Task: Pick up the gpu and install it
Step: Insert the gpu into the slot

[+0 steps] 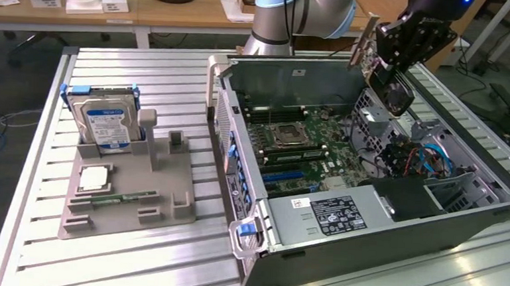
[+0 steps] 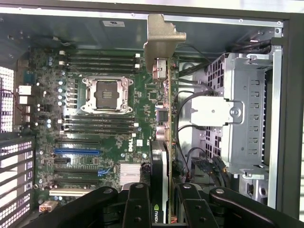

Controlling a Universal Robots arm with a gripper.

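My gripper (image 1: 400, 59) is shut on the gpu (image 1: 390, 90), a thin dark card held edge-on and tilted, with its metal end bracket (image 1: 364, 48) pointing away from the fingers. It hangs in the air above the open computer case (image 1: 383, 224), over the far right part of the motherboard (image 1: 299, 146). In the wrist view the gpu (image 2: 164, 118) runs edge-on from between my black fingers (image 2: 137, 206) out to the gold-toned bracket (image 2: 164, 35). It is clear of the board. A blue expansion slot (image 2: 76, 152) lies on the motherboard (image 2: 142, 99) beside the card's line.
A metal drive cage (image 2: 247, 114) and loose cables (image 2: 190, 102) sit close beside the card. On the exterior view's left, a grey fixture (image 1: 123, 195) holds a blue-labelled hard drive (image 1: 106, 117), a processor (image 1: 93, 178) and a memory stick (image 1: 114, 199). The slatted table (image 1: 37, 236) carries everything.
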